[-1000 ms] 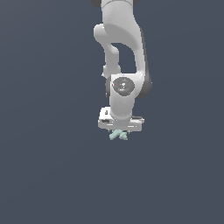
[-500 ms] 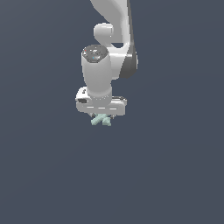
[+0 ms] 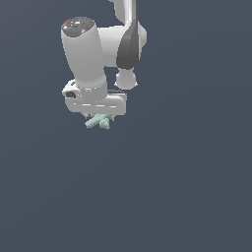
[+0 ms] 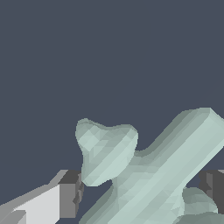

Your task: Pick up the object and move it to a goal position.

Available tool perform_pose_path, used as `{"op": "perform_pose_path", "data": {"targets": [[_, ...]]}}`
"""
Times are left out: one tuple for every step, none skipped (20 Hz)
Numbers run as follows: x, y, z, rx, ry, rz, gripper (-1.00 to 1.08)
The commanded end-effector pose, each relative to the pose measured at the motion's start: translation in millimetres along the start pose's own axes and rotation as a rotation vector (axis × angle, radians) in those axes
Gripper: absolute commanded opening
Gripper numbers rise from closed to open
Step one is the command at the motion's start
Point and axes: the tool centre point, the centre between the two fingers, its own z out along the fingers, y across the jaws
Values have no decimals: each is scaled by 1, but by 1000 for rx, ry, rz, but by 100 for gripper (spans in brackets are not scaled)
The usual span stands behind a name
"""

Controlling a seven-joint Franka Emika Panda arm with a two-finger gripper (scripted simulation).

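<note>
The object [image 3: 98, 120] is a tiny pale mint-green bar crossed by short stubs, hanging just under the white hand of the arm in the exterior view. My gripper [image 3: 100, 118] is shut on it, and most of the fingers are hidden behind the hand. In the wrist view the object [image 4: 148, 170] shows in the lower part of the frame as a slanted bar with a rounded stub, held between one dark-tipped fingertip [image 4: 70, 192] and the other fingertip [image 4: 212, 183]. The object is lifted clear of the dark surface.
The white arm [image 3: 91, 59] reaches down from above in the exterior view's upper left. Behind and below is a plain dark blue-grey ground [image 3: 187, 187] with no marker showing.
The arm has carried the object up and toward the exterior view's left, and the hand has tilted. The grip on the object has held throughout.
</note>
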Motion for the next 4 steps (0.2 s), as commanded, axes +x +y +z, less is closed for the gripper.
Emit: {"op": "perform_pose_path", "data": {"targets": [[-2, 7, -7, 0, -2, -1, -100], [-2, 8, -9, 0, -2, -1, -100], [-2, 9, -9, 0, -2, -1, -100], [-2, 9, -10, 0, -2, -1, -100]]}}
